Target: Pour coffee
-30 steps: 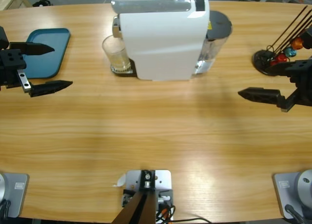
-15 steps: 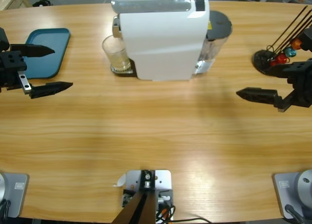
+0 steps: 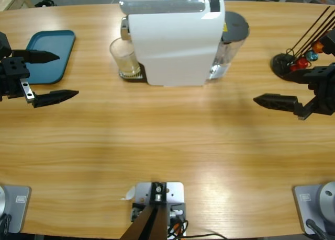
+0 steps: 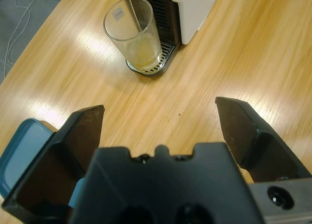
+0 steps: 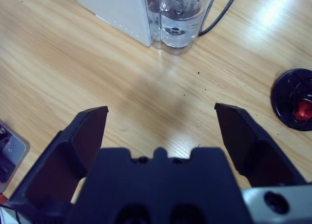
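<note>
A clear glass tumbler (image 3: 125,57) stands on the drip tray under the spout of the white coffee machine (image 3: 175,41). A little pale yellow coffee (image 4: 144,53) lies in the bottom of the tumbler (image 4: 134,33). My left gripper (image 3: 67,74) hovers open at the table's left edge, pointing toward the glass from well away. In its wrist view the left gripper (image 4: 161,107) holds nothing. My right gripper (image 3: 267,83) is open at the right side, facing the machine's water tank (image 5: 180,14). Nothing sits in the right gripper (image 5: 162,108) either.
A blue tray (image 3: 49,49) lies at the back left, just behind my left gripper. A black capsule holder (image 3: 293,62) with wire rods and coloured capsules stands at the back right, close to my right gripper. A black cable (image 5: 222,11) runs behind the tank.
The right gripper has stayed practically still. The left gripper has shifted only a touch. Both stay open.
</note>
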